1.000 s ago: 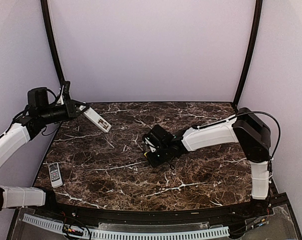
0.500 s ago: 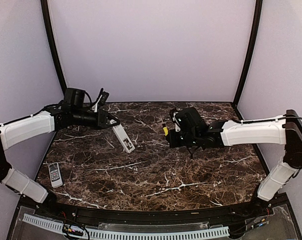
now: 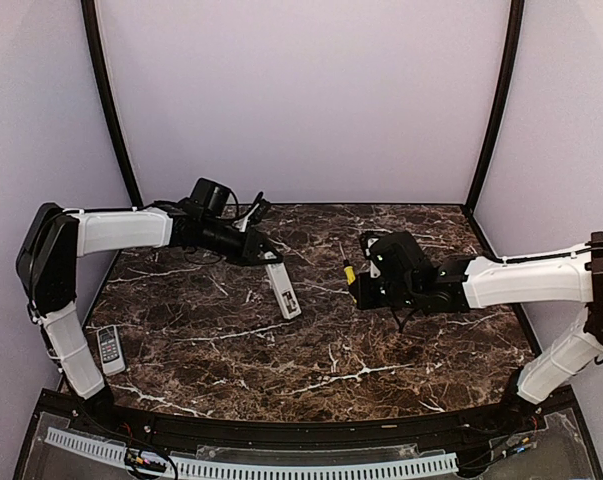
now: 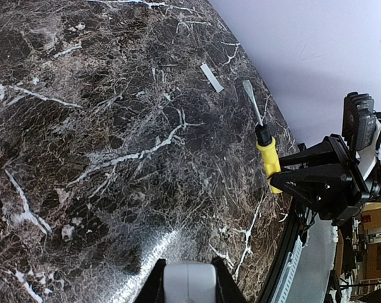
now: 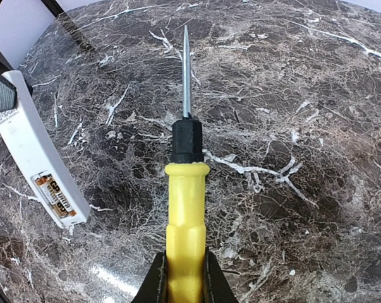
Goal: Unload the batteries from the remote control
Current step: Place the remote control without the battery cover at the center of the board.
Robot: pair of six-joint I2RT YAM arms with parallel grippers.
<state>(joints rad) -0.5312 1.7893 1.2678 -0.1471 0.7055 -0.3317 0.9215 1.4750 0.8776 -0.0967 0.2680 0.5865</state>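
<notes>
Clamping the yellow handle of the screwdriver [image 5: 186, 214], the right pincer [image 5: 184, 281] aims the blade toward twelve o'clock in its wrist view. Out at nine o'clock is the white remote control [image 5: 32, 151], its upper end gripped tight by the left pincer [image 3: 264, 257]; the open bay at its lower end shows what seem to be the batteries [image 5: 54, 197], seated inside.

Yellow-handled screwdriver [image 5: 185, 214] hangs over the marble table [image 3: 281, 370], grey remote [image 3: 111, 349] lying at its left edge

Lab booth: marble table [image 3: 231, 360], plain walls [image 3: 301, 100].
</notes>
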